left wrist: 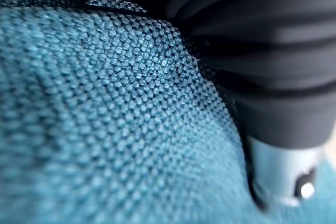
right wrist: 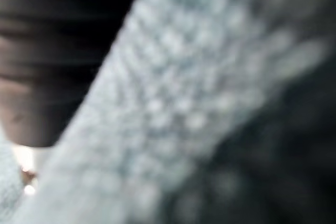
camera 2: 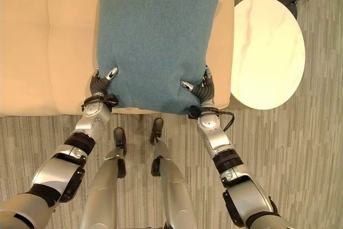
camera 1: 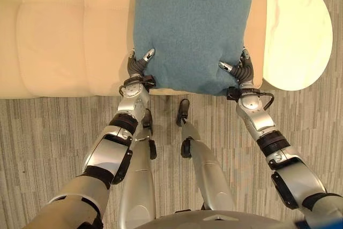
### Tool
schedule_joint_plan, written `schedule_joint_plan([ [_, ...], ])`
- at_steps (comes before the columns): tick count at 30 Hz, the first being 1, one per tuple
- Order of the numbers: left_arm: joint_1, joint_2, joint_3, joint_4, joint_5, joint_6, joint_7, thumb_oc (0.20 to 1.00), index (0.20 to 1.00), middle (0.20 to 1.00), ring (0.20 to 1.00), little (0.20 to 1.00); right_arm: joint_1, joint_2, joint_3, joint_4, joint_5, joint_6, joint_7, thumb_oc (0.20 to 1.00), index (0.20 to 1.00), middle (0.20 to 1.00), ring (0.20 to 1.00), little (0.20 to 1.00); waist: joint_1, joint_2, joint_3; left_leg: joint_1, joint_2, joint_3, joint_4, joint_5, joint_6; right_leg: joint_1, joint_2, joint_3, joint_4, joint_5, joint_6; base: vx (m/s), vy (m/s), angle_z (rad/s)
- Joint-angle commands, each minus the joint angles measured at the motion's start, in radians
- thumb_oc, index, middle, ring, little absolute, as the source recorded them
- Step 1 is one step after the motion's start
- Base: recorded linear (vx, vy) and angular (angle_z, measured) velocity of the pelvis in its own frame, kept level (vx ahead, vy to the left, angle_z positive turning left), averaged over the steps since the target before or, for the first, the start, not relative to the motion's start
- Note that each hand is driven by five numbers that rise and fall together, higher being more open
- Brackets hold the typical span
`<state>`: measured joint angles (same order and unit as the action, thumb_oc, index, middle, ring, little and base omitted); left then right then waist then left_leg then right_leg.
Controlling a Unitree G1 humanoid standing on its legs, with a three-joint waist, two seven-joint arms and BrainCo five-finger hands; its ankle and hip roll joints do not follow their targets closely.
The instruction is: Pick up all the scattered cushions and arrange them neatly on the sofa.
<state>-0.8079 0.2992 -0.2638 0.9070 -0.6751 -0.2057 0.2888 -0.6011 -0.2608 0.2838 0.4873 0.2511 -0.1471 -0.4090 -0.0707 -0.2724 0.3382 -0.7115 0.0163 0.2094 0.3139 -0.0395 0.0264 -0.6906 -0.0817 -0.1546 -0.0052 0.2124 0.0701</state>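
A square teal cushion (camera 1: 194, 28) lies on the cream sofa (camera 1: 64, 36), near its right end, its near edge over the seat's front. My left hand (camera 1: 138, 67) grips the cushion's near left corner, thumb on top and fingers under the cloth. My right hand (camera 1: 241, 71) pinches the near right corner the same way. The woven teal cloth (left wrist: 105, 119) presses close against the left wrist camera, beside the left hand's dark cover (left wrist: 262, 51). The right wrist view has the cloth (right wrist: 173, 103) pressed against its camera too.
A round white marble-topped side table (camera 1: 297, 33) stands just right of the sofa's end. Grey striped carpet (camera 1: 48, 132) runs in front of the sofa. The sofa seat to the left of the cushion is bare.
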Motion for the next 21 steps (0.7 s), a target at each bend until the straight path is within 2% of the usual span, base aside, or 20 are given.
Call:
schedule_joint_plan([
  [1,-0.061,-0.129,-0.121,-0.018,0.054,0.064,-0.095,0.2,0.2,0.2,0.2,0.2,-0.073,-0.005,0.028,-0.056,-0.036,-0.016,0.009,0.2,0.2,0.2,0.2,0.2,-0.033,0.05,0.033,0.085,0.009,-0.105,-0.135,-0.001,-0.061,0.101,-0.01,-0.016,0.057,-0.087,0.068,0.0,0.0,0.0],
  [6,0.043,-0.139,-0.082,-0.121,0.01,0.04,-0.073,0.2,0.2,0.2,0.2,0.2,-0.002,-0.001,-0.006,-0.073,-0.051,-0.008,0.003,0.2,0.2,0.2,0.2,0.2,-0.013,0.084,-0.001,0.152,0.007,-0.105,-0.163,0.0,-0.064,0.157,-0.011,-0.015,0.051,-0.106,0.062,0.02,-0.056,0.0],
  [7,0.069,-0.137,-0.074,-0.157,0.007,0.034,-0.07,0.2,0.2,0.2,0.2,0.2,0.019,-0.002,-0.02,-0.083,-0.055,-0.008,0.002,0.2,0.2,0.2,0.2,0.2,-0.011,0.085,-0.003,0.16,-0.001,-0.094,-0.172,0.032,-0.059,0.164,-0.021,-0.021,0.049,-0.089,0.053,-0.03,-0.056,-0.01],
  [10,0.153,-0.141,-0.05,-0.257,-0.02,0.015,-0.062,0.2,0.2,0.2,0.2,0.2,0.087,0.002,-0.045,-0.105,-0.06,-0.008,0.004,0.2,0.2,0.2,0.2,0.2,0.001,0.101,-0.024,0.23,-0.005,-0.091,-0.204,0.037,-0.06,0.228,-0.021,-0.023,0.038,-0.1,0.052,0.07,-0.073,0.0],
  [12,0.284,-0.146,-0.022,-0.422,-0.029,-0.009,-0.061,0.2,0.2,0.2,0.2,0.2,0.19,0.008,-0.076,-0.164,-0.076,-0.018,0.023,0.2,0.2,0.2,0.2,0.2,0.013,0.123,-0.059,0.339,-0.003,-0.092,-0.256,0.042,-0.065,0.322,-0.022,-0.032,0.028,-0.122,0.051,0.19,-0.112,0.05],
  [16,0.395,-0.131,-0.014,-0.574,0.005,-0.017,-0.064,0.2,0.2,0.2,0.2,0.2,0.272,0.006,-0.099,-0.231,-0.091,-0.032,0.049,0.2,0.2,0.2,0.2,0.2,0.02,0.151,-0.085,0.441,0.005,-0.091,-0.298,0.048,-0.068,0.405,-0.019,-0.042,0.032,-0.156,0.049,0.11,-0.054,0.06],
  [19,0.527,-0.112,0.0,-0.72,0.022,-0.024,-0.082,0.2,0.2,0.2,0.2,0.2,0.374,0.003,-0.137,-0.328,-0.09,-0.056,0.084,0.2,0.2,0.2,0.2,0.2,0.02,0.191,-0.126,0.538,0.011,-0.091,-0.331,0.054,-0.072,0.492,-0.004,-0.055,0.036,-0.194,0.043,0.09,-0.038,0.06],
  [21,0.579,-0.106,0.005,-0.772,0.016,-0.026,-0.09,0.2,0.2,0.2,0.2,0.2,0.412,0.002,-0.144,-0.366,-0.084,-0.063,0.103,0.2,0.2,0.2,0.2,0.2,0.018,0.205,-0.148,0.563,0.013,-0.091,-0.34,0.06,-0.074,0.519,-0.001,-0.058,0.029,-0.2,0.042,0.04,-0.03,0.05],
])
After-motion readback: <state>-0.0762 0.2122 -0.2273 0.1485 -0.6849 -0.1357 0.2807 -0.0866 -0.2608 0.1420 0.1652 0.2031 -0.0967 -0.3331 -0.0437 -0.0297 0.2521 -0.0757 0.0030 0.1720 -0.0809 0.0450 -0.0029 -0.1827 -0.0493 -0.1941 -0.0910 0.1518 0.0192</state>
